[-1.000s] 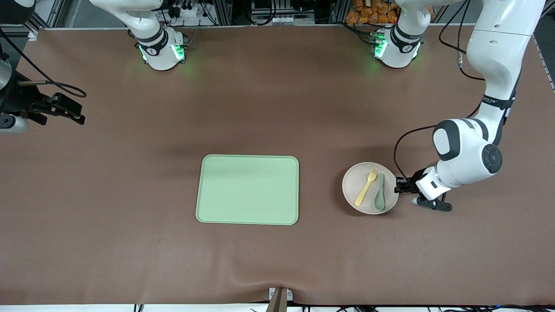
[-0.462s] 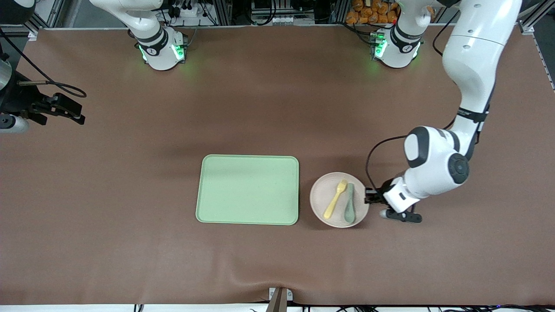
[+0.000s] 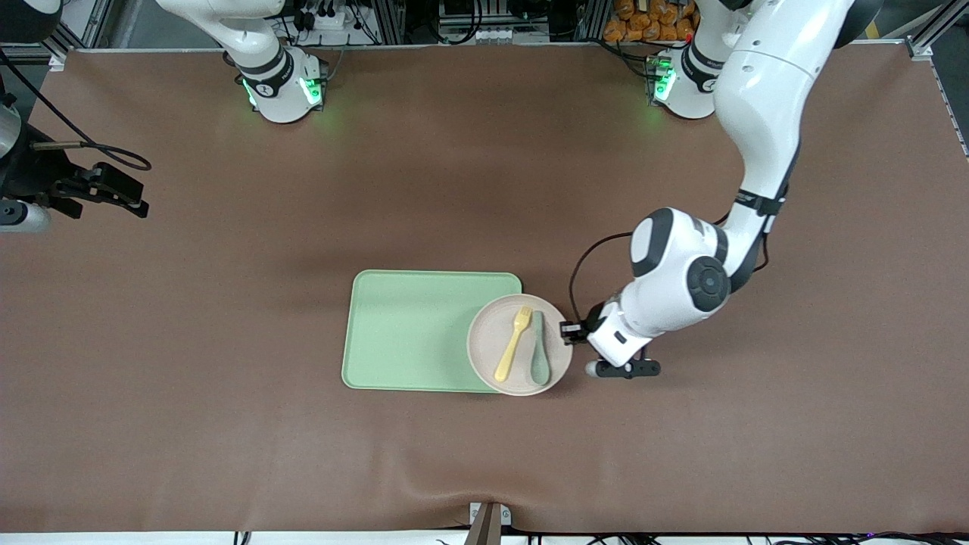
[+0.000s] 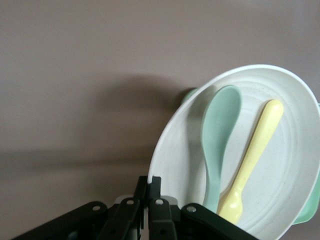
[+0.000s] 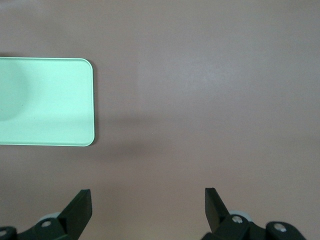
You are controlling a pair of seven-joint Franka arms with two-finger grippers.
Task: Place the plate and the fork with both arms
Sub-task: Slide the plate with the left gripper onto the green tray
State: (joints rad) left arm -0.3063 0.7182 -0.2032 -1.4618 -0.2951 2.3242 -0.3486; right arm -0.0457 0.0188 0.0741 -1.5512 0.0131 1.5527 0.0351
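A brown mat covers the surface [image 3: 227,424], with aluminium framing, cables and a heap of orange objects along the edge where the two arm bases glow green; no brand or writing on any of it can be read. The left gripper [image 3: 569,331] comes in low from its arm's end of the surface, and its fingers [image 4: 154,197] are clenched on the rim of the plate [image 3: 484,356], which sits partly over the tray's [image 3: 409,333] edge nearest those fingers (whether it touches the tray or hangs just above it cannot be told). The left wrist view shows the plate tilted, its rim pinched right at the fingertips. In the plate lie the fork [image 3: 514,344] and the spoon [image 3: 538,348] side by side, the spoon closer to the fingers, both running lengthwise with tines and bowl ends pointing opposite ways. The right gripper [image 5: 148,206] waits above bare mat toward the right arm's end, fingers released and spread wide, with the tray's corner well apart from them.
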